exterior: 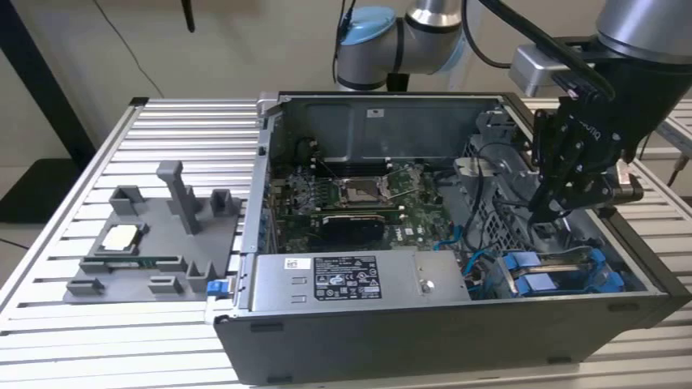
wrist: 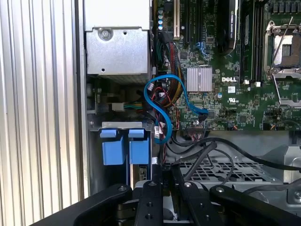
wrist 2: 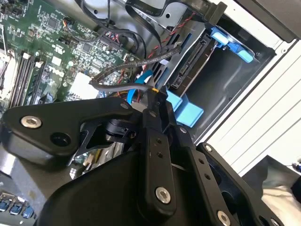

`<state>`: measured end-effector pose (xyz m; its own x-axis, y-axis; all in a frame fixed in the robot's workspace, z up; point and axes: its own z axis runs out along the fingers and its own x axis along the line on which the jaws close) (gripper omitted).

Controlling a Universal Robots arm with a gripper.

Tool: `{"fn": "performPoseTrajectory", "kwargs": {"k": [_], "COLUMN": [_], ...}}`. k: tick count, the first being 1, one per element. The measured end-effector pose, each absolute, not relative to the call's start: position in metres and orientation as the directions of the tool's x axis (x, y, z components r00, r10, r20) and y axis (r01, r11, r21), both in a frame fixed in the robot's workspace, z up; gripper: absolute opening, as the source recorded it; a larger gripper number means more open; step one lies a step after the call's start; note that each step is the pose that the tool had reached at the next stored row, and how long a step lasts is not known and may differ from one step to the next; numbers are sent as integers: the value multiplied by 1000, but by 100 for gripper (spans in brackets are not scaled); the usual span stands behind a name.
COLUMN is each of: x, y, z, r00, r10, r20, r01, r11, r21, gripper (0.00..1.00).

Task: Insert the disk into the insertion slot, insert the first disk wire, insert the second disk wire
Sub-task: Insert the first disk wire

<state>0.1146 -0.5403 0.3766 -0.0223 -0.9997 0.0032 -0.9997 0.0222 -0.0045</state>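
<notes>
The disk (exterior: 562, 275), silver-grey in its blue carrier, lies in the insertion slot (wrist 2: 221, 89) at the case's near corner on the exterior view's right. Its connector edge (wrist 2: 190, 63) faces up, and its blue end tabs (wrist: 126, 149) stick out of the bay. My gripper (exterior: 544, 212) hangs inside the case just above the disk. In the second wrist view my gripper (wrist 2: 153, 92) is shut on a black sleeved wire (wrist 2: 141, 59), a short way from the connector edge. That black wire (wrist: 200, 157) runs down to my gripper (wrist: 164, 183). A loose blue wire (wrist: 162, 101) loops nearby.
A grey power supply box with a white sticker (exterior: 346, 279) fills the case's near side beside the drive bay. The green motherboard (exterior: 346, 198) lies behind it. A grey fixture plate (exterior: 151, 243) with posts stands on the slatted table (exterior: 108, 340), left of the case.
</notes>
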Motion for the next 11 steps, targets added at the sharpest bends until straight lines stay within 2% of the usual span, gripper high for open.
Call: {"fn": "performPoseTrajectory", "kwargs": {"k": [11], "x": [115], "y": [-540], "z": [373], "r00": [-22], "r10": [-1000], "r20": [3], "r01": [-1000], "r11": [22], "r21": [-4], "gripper": [19]}}
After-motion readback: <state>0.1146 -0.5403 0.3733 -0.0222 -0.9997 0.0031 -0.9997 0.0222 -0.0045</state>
